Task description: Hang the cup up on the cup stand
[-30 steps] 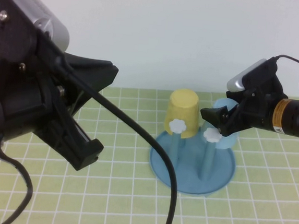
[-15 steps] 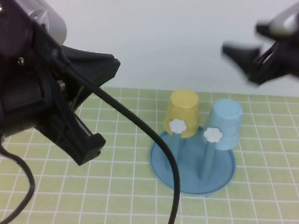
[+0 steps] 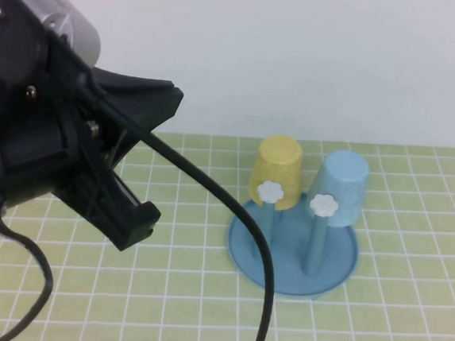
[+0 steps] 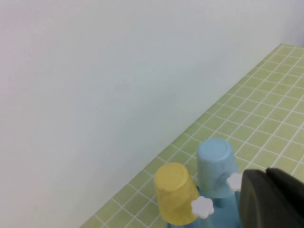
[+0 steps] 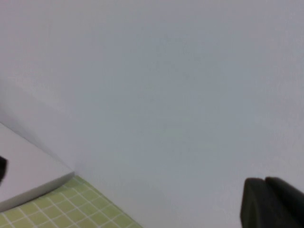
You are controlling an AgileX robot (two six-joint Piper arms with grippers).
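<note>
The light blue cup (image 3: 343, 185) hangs upside down on a back peg of the blue cup stand (image 3: 283, 265), right of centre on the table. No gripper touches it. Two front pegs with white flower caps (image 3: 322, 204) stand bare. My left gripper (image 3: 161, 163) is open and empty, raised at the near left, well apart from the stand. The left wrist view shows the cup (image 4: 216, 164) on the stand (image 4: 229, 209) past one dark finger (image 4: 273, 202). My right gripper is out of the high view; the right wrist view shows one finger (image 5: 273, 204) against the wall.
A yellow cup (image 3: 279, 171) hangs upside down on the peg left of the blue cup; it also shows in the left wrist view (image 4: 175, 192). The green grid mat (image 3: 167, 309) covers the table. A white wall stands behind. The left arm's black cable (image 3: 260, 301) hangs down in front of the stand.
My right gripper let go of the light blue cup on its peg, rose up and away to the right, and left the high view. The left arm has barely moved.
</note>
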